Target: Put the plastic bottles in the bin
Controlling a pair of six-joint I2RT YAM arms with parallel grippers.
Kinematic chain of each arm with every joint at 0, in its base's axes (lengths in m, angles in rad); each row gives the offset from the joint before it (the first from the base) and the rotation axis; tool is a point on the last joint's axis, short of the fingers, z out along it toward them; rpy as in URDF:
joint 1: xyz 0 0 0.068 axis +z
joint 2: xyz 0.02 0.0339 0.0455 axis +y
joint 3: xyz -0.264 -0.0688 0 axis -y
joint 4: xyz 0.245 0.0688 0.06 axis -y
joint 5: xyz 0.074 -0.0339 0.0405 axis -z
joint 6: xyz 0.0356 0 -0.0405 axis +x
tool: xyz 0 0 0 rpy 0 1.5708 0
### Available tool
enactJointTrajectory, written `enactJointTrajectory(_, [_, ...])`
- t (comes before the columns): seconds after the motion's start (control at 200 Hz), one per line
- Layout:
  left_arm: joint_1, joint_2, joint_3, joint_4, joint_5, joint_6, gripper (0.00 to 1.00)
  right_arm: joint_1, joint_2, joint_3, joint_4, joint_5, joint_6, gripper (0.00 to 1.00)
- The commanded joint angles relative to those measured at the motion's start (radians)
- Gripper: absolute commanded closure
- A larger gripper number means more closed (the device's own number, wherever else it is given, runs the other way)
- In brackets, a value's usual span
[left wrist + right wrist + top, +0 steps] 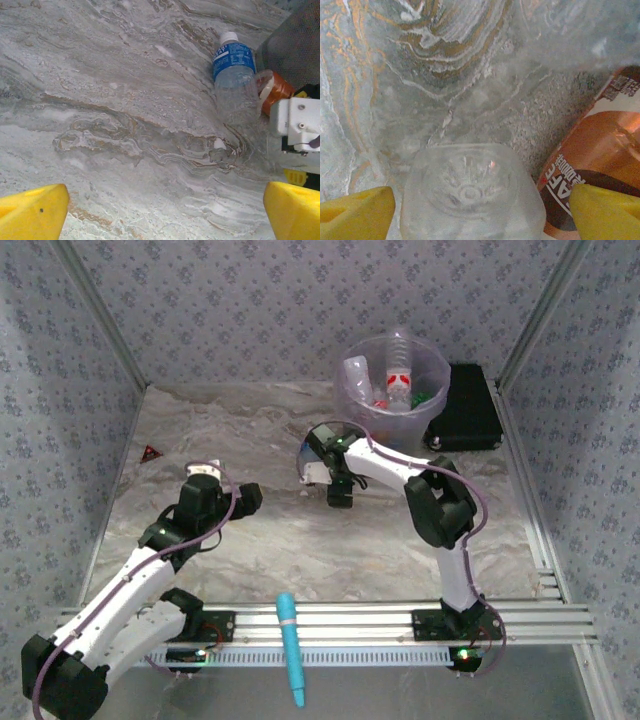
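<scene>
Item one, the clear bottle point(470, 195): it is lying on its side on the marbled table point(250, 430), its ribbed base facing my right wrist camera; from my left wrist it is showing a blue label and a white cap point(232, 70). Item two, the brown bottle point(600, 150): it is lying just beside the clear one, on its right in my right wrist view, and is carrying an orange-brown label with lettering. Both are sitting on the table near the bin point(360, 418) but outside it. The bin is standing upright at the far side of the table and is holding several bottles point(400, 380), one of them with a red label. My right gripper point(480, 210) is hanging spread over the clear bottle's base, one yellow fingertip point(355, 210) to either side of it, neither visibly pressing on the plastic; it is grasping nothing. My left gripper point(165, 210) is hovering released above bare table, well apart from the two bottles, its yellow fingers wide and nothing between them. Other entries: a flat black box point(465, 405) is lying just beside the bin on its right, and a light-blue pen-shaped tool point(290, 640) is resting across the near rail between my two bases.
</scene>
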Motion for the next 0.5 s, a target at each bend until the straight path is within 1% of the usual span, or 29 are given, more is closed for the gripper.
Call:
enactJointTrajectory(0.0, [0.008,-0.024,-0.009,-0.001,0.015,-0.001,0.01,-0.010,0.033,0.001,0.011,0.019,-0.027,0.13])
enactJointTrajectory(0.21, [0.011,-0.034,-0.015,0.001,0.017,-0.006,0.01,-0.002,0.017,-0.013,0.030,0.026,-0.012,0.24])
enactJointTrajectory(0.385, [0.012,-0.045,-0.017,-0.001,0.015,-0.007,0.01,0.003,-0.010,-0.009,0.018,0.028,-0.005,0.29])
enactJointTrajectory(0.495, [0.014,-0.047,-0.019,0.001,0.015,-0.009,0.01,0.008,-0.029,0.004,-0.012,0.028,0.005,0.34])
